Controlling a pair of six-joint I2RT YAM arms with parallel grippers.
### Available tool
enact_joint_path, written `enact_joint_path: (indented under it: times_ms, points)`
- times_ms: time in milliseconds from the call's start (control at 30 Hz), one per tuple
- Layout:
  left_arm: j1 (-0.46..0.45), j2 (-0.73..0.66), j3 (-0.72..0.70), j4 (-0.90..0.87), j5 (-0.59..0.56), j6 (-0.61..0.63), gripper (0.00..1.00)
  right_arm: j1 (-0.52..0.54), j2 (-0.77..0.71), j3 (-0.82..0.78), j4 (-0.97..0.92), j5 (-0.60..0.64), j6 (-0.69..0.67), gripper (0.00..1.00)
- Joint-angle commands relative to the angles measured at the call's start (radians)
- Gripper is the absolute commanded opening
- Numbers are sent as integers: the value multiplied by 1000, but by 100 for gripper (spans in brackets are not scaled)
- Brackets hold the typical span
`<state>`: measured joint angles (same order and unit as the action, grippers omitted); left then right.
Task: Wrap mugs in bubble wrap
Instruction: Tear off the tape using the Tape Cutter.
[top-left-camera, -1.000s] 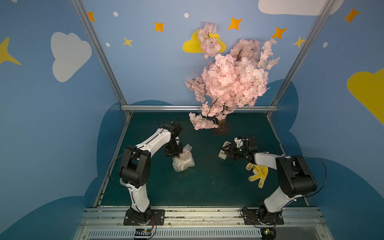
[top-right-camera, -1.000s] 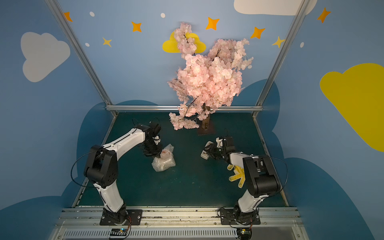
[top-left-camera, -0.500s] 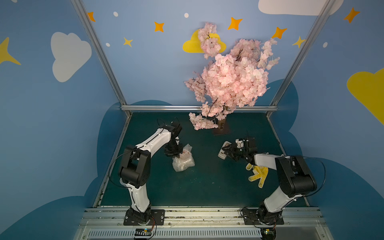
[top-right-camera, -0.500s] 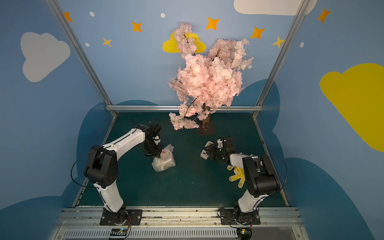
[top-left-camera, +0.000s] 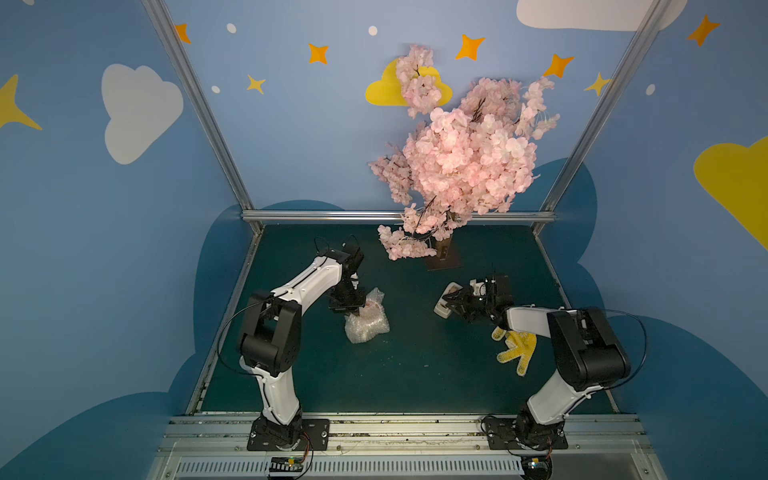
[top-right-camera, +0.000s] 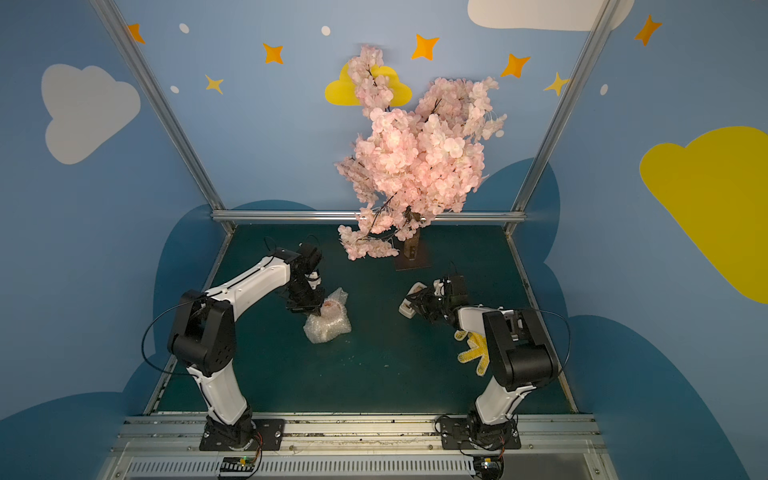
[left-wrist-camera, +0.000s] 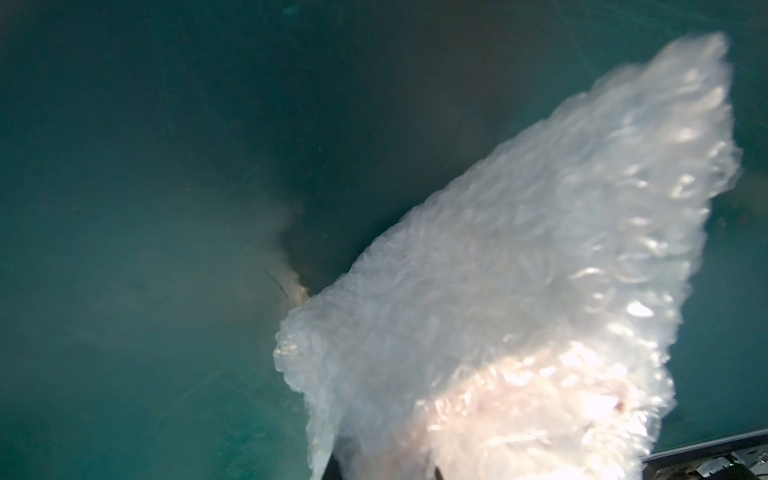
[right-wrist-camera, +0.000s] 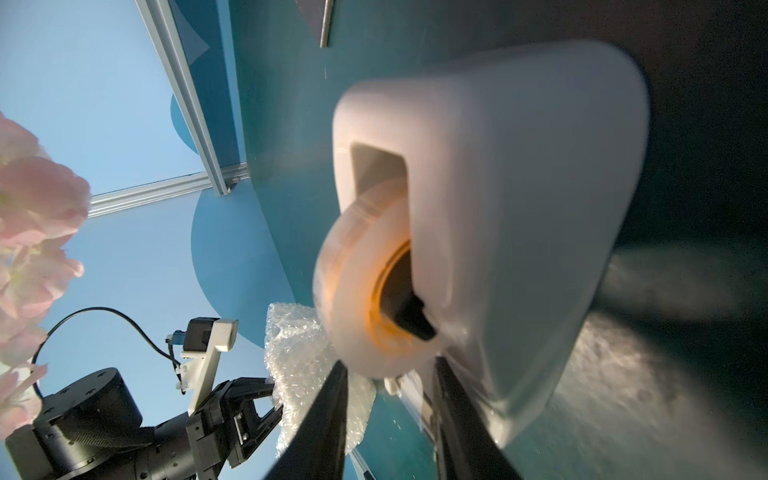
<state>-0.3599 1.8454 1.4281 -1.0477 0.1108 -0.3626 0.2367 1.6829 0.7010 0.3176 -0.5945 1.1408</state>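
My left fingers (top-left-camera: 345, 304) are closed on the bubble wrap (top-left-camera: 368, 328), pinching it at the top of the bundle that sits left of centre in both top views. The mug (top-left-camera: 370, 306) stands inside that bundle on the green desk (top-left-camera: 415, 374). Only a reddish-pink patch of it shows through the gathered plastic. I judge I hold the wrap here so the loose sheet cannot spring back open off the mug. In the left wrist view a free flap (left-wrist-camera: 582, 208) fans out toward the upper right of the frame, not yet folded down.

My right fingers (right-wrist-camera: 328, 415) are at the cream tape dispenser (top-left-camera: 445, 303), right of centre in the top views and well apart from the bundle. In the right wrist view they stand one on each side of the dispenser's lower end, just below the tape roll (right-wrist-camera: 357, 291). I cannot tell whether they are pressing on it or merely bracketing it. I judge the tape is there to seal the wrap, so I need this hand on the dispenser while the other pins the plastic.

The yellow-and-white glove (top-left-camera: 517, 347) lies under my right forearm, lower right, and plays no part.
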Motion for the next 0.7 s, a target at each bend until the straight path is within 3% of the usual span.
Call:
enact_joint_path:
  times_ms: [0, 667]
  points:
    - [4, -12, 14, -18, 26, 15, 3, 7, 7, 1, -49, 34, 13, 31]
    - [4, -18, 9, -16, 18, 17, 3, 18, 27, -7, 10, 17, 67, 30]
